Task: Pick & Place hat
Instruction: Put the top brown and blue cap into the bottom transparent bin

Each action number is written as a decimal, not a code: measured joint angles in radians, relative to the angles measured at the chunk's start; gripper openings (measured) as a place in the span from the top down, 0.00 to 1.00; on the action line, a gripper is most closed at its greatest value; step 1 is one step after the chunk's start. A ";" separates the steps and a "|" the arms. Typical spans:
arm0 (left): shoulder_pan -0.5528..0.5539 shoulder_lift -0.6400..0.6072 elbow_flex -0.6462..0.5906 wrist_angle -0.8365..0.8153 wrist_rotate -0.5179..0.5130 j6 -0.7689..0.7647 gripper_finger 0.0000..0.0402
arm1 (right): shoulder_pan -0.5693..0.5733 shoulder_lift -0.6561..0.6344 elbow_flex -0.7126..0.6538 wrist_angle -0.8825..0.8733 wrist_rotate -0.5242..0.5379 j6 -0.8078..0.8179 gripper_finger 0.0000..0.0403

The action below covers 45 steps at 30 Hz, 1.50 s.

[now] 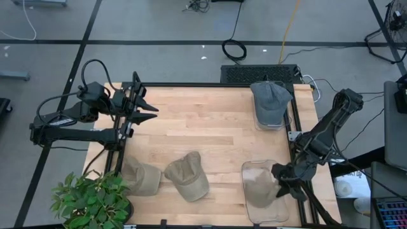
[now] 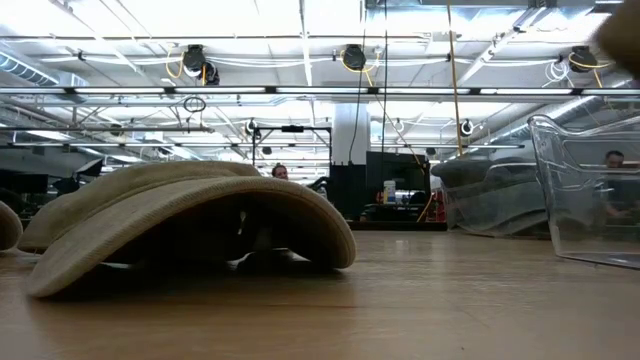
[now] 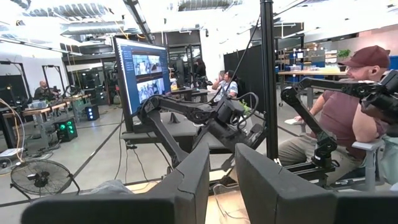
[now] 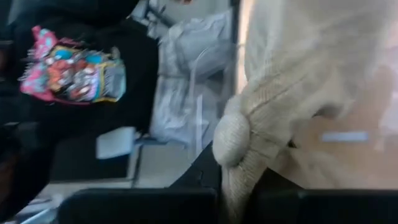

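Observation:
A tan hat (image 1: 257, 184) hangs above a clear bin (image 1: 254, 213) at the table's near right. My right gripper (image 1: 281, 181) reaches over that bin from the right and is shut on the hat (image 4: 298, 81). Two more tan hats (image 1: 189, 176) (image 1: 141, 178) lie crown up on the wood near the front edge. The middle one fills the low view (image 2: 190, 220), resting on its brim. My left gripper (image 1: 151, 110) waits open at the far left, high above the table, with nothing between its fingers (image 3: 186, 186). My right gripper pinches a fold of the hat's crown just beside the top button (image 4: 231, 140) between its two fingers. The cloth (image 4: 239, 183) runs down into the gap. The fingers come from the table's right side, slanting down. The hat is held above the clear bin.
A second clear bin (image 1: 289, 111) at the far right holds a grey hat (image 1: 270, 100). A potted plant (image 1: 89, 200) stands at the near left corner. Bare wood lies in the table's middle. People sit in the room beyond the table (image 3: 354, 106).

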 joint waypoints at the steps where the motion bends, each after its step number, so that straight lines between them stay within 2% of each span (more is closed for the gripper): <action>1: 0.000 0.000 0.000 0.000 0.000 0.000 0.78 | 0.000 0.001 0.000 0.008 -0.020 0.012 1.00; 5: 0.000 0.000 0.000 0.000 0.000 0.000 0.78 | 0.000 0.001 0.000 0.043 -0.065 0.032 1.00; 10: 0.000 0.000 0.000 0.000 0.000 0.000 0.78 | 0.000 0.002 0.000 0.144 -0.068 0.048 1.00; 13: 0.000 0.000 0.000 0.000 0.000 0.000 0.78 | 0.000 0.013 0.002 0.127 -0.066 0.101 1.00; 18: 0.000 0.000 0.000 0.000 0.000 0.000 0.78 | 0.000 0.068 0.002 0.145 -0.103 0.183 1.00; 24: 0.000 0.000 0.000 0.000 0.000 0.000 0.78 | 0.000 0.148 0.002 0.164 -0.145 0.197 1.00; 28: 0.000 0.000 0.000 0.000 0.000 0.000 0.78 | 0.000 0.192 0.002 0.184 -0.144 0.194 1.00; 33: 0.000 0.000 0.000 0.000 0.000 0.000 0.78 | -0.004 0.207 0.002 0.162 -0.084 0.184 0.99; 38: 0.000 0.000 0.000 0.000 0.000 0.000 0.78 | -0.026 0.204 0.002 0.111 -0.023 0.192 0.89; 45: 0.000 0.000 0.000 0.000 0.000 0.000 0.78 | -0.051 0.204 0.001 0.027 0.017 0.223 0.63</action>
